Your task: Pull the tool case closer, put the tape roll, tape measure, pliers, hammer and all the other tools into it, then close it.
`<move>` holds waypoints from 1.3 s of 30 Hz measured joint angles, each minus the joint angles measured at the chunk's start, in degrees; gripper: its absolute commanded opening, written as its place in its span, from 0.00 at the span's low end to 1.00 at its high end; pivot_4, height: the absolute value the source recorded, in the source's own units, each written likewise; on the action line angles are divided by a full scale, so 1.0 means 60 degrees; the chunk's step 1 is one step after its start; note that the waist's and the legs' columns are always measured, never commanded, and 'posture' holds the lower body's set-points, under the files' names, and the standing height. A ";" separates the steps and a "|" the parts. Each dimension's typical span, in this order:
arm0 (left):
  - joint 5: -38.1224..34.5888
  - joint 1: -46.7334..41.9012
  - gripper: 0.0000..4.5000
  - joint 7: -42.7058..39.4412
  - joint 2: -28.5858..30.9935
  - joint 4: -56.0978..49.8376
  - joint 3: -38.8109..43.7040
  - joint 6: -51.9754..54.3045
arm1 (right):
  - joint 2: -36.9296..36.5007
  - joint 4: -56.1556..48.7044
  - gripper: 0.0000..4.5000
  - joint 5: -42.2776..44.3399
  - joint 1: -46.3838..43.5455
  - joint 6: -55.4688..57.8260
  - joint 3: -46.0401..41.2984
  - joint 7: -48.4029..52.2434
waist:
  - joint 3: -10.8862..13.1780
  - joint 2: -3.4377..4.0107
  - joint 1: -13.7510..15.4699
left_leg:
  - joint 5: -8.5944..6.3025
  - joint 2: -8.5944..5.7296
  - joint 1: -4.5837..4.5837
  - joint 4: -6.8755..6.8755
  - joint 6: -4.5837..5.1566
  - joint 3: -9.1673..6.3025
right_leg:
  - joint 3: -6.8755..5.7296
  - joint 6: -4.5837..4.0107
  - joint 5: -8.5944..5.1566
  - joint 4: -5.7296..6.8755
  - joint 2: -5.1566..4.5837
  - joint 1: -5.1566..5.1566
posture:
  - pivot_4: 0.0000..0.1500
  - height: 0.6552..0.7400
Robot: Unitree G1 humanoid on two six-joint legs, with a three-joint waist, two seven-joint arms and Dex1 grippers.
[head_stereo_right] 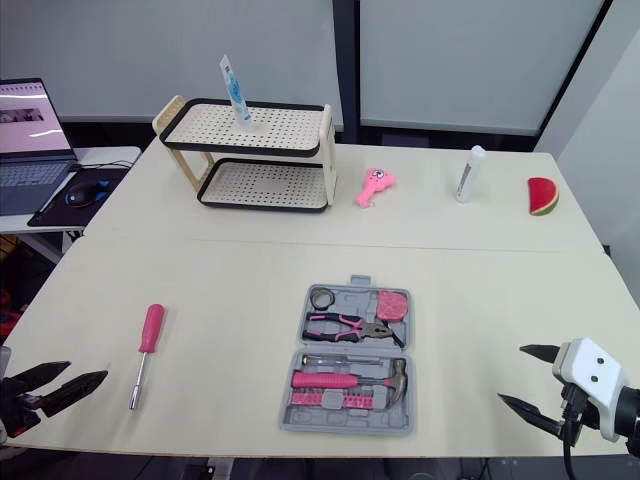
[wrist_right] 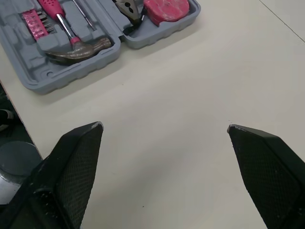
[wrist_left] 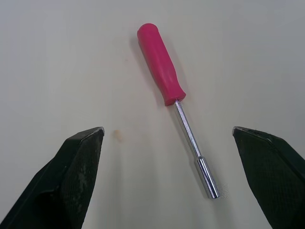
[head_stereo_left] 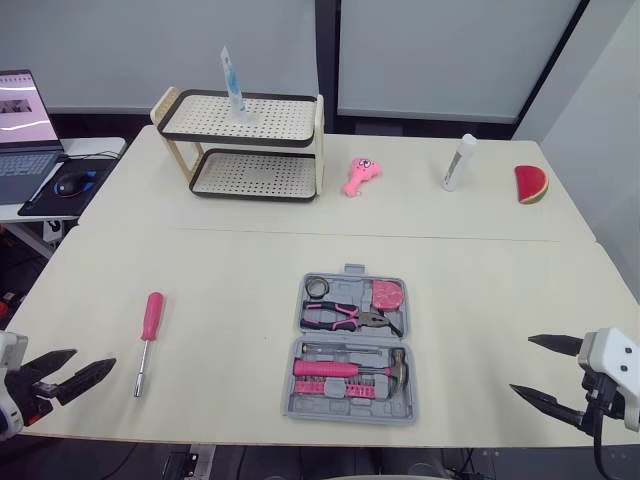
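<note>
At the table's [head_stereo_left: 230, 280] front-left edge my left gripper [head_stereo_left: 94, 359], fingers apart, faces the screwdriver [head_stereo_left: 147, 340]; I'd straddle its pink handle crosswise, mid-grip, bound for the tool case's [head_stereo_left: 291, 385] seemingly free slot.

Light was bright, even, diffuse. The table [head_stereo_left: 480, 290] lay matte, evenly lit. The screwdriver [wrist_left: 164, 76] cast a faint soft shadow; its shaft glinted.

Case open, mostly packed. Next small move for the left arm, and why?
Probably ease the open left claw forward and down onto the handle of the pink screwdriver. It is the only tool lying outside the open tool case, on the table to its left, just ahead of that claw.
</note>
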 measured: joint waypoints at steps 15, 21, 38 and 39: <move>0.0043 0.0148 1.00 0.0413 -0.0333 0.0226 0.0010 -0.0166 | -0.0500 0.0254 0.99 -0.0459 -0.0977 -0.0330 0.0780 -0.0363 | 0.0003 0.0006 -0.0052 | 0.0001 0.0001 0.0008 0.0004 0.0000 0.0005 | 0.0010 -0.0002 -0.0002 0.0000 0.0000 0.0000 | 1.00 0.94; -0.0152 0.0652 1.00 0.0908 -0.0716 -0.0362 0.0510 0.0091 | -0.1539 -0.0714 0.99 0.0677 -0.3479 0.0846 0.1975 -0.0160 | 0.0020 0.0033 -0.0058 | 0.0001 0.0003 0.0005 0.0001 0.0000 0.0004 | 0.0008 -0.0006 -0.0006 -0.0002 -0.0006 -0.0006 | 1.00 0.94; -0.0729 0.0192 1.00 0.3477 -0.2819 -0.2860 0.0535 0.0959 | -0.1615 -0.1287 0.99 0.2444 -0.8141 0.3152 0.5712 -0.0238 | 0.0052 0.0051 0.0199 | -0.0007 -0.0024 -0.0042 -0.0011 -0.0013 -0.0029 | -0.0052 0.0003 -0.0023 -0.0022 -0.0052 -0.0022 | 1.00 0.94; -0.0723 0.0026 1.00 0.3766 -0.2964 -0.2960 0.0428 0.1058 | -0.1605 -0.1290 0.99 0.2447 -0.8141 0.3188 0.5726 -0.0283 | 0.0052 0.0053 0.0198 | -0.0007 -0.0025 -0.0041 -0.0009 -0.0012 -0.0030 | -0.0052 0.0003 -0.0022 -0.0020 -0.0052 -0.0020 | 1.00 0.94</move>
